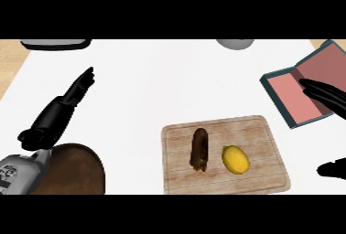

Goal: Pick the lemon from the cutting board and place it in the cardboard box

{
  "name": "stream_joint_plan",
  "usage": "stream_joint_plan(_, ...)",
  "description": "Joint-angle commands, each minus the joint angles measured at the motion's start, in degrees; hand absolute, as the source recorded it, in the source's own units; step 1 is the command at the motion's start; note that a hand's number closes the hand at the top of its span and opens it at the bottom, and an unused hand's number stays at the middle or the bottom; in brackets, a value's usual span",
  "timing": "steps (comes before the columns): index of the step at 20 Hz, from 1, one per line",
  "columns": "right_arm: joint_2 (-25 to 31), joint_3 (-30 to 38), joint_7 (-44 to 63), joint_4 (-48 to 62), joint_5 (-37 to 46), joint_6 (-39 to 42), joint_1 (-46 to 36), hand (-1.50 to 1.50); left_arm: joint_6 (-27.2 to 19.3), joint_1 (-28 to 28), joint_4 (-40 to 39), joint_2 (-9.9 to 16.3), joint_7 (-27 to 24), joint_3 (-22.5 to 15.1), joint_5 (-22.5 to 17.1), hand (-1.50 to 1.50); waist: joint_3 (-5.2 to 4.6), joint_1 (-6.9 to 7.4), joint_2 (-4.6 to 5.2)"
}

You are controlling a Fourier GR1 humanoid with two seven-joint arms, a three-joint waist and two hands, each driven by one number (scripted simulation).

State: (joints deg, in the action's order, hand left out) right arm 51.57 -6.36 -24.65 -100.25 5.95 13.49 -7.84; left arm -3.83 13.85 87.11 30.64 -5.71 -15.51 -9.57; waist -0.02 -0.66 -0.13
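A yellow lemon (235, 159) lies on the right half of the wooden cutting board (263, 137), in the lower middle of the head view. The box (292, 93), teal outside and pink inside, stands open at the right edge. My right hand (327, 96) is open, its fingers stretched over the box's right part and its thumb lower down near the board's right side, apart from the lemon. Over the counter at the left, my left hand (67, 98) is open with straight fingers pointing up and holds nothing.
A long dark brown vegetable (200, 149) lies on the board just left of the lemon. A dark brown round plate (78, 171) sits at the lower left beside my left forearm. Grey objects show at the top left (55, 44) and top middle (235, 43).
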Motion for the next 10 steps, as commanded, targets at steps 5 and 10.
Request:
stream_joint_plan(5, 6.7, -9.0, 13.6, -15.7, 13.6, 6.0, 1.5, -1.5, 0.7, -0.4, -1.4, -1.4, -1.5, 0.1, 1.4, 0.0, -0.11, -0.04, -0.13)
stream_joint_plan(10, 2.5, -16.6, 28.6, -22.8, 20.8, 9.5, -1.7, -1.5, 2.5, -0.2, 0.1, -0.8, 0.1, 1.4, 1.2, 0.0, -0.05, 1.04, 0.02)
